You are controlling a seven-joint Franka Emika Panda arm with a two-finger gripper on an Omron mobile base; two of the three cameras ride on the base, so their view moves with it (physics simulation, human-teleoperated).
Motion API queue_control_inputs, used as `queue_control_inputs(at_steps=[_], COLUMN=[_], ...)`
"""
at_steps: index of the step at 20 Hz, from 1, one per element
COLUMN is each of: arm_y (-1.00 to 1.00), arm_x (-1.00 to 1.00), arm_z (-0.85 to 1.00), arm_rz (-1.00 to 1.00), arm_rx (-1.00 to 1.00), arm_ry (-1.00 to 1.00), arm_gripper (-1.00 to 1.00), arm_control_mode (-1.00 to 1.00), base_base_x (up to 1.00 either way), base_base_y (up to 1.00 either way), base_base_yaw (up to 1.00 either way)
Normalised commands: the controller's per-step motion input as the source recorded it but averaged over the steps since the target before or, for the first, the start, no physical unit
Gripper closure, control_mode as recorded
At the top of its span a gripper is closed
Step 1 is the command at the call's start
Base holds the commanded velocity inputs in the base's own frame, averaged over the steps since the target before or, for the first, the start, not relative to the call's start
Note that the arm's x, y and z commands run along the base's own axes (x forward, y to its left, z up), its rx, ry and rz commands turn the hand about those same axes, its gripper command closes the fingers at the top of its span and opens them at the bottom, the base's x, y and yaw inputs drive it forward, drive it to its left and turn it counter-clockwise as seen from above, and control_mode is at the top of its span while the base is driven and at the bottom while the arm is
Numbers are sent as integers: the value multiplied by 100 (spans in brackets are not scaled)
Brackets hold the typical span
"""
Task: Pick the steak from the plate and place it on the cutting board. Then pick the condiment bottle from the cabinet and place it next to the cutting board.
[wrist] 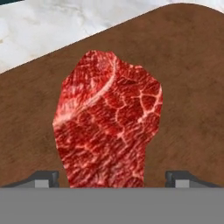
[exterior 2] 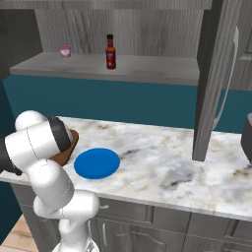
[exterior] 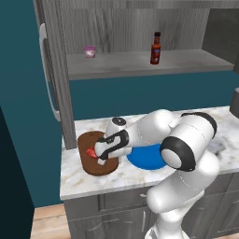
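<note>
One worktop (exterior: 140, 179): marbled, teal wall behind
hand view: steak (wrist: 107, 122) flat on cutting board (wrist: 188, 87)
pincer (wrist: 112, 180): spread, pinching nothing

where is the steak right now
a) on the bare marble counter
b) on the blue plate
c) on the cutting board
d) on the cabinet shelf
c: in the hand view the steak lies on the brown cutting board, between the spread fingertips of the gripper.

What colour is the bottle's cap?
Black, on the bottle; clearest in the right base view.
</note>
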Motion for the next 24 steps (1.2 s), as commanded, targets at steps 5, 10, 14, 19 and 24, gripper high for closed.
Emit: queue_control_inputs(at_steps=[5,10,14,19,24], arm_y=[0,0,0,0,-2], arm_x=[0,-8,-10,-10,-10], arm_z=[4,19,33,31,26], arm_rz=[0,0,0,0,0], arm_rx=[0,0,0,0,0], arm_ry=[0,-2,-6,-5,-4], arm_gripper=[-100,-100,-100,-100,-100], arm_control_mode=[-100,-100,-100,-100,-100], base_base_x=[0,0,0,0,0], base_base_y=[0,0,0,0,0], base_base_yaw=[0,0,0,0,0])
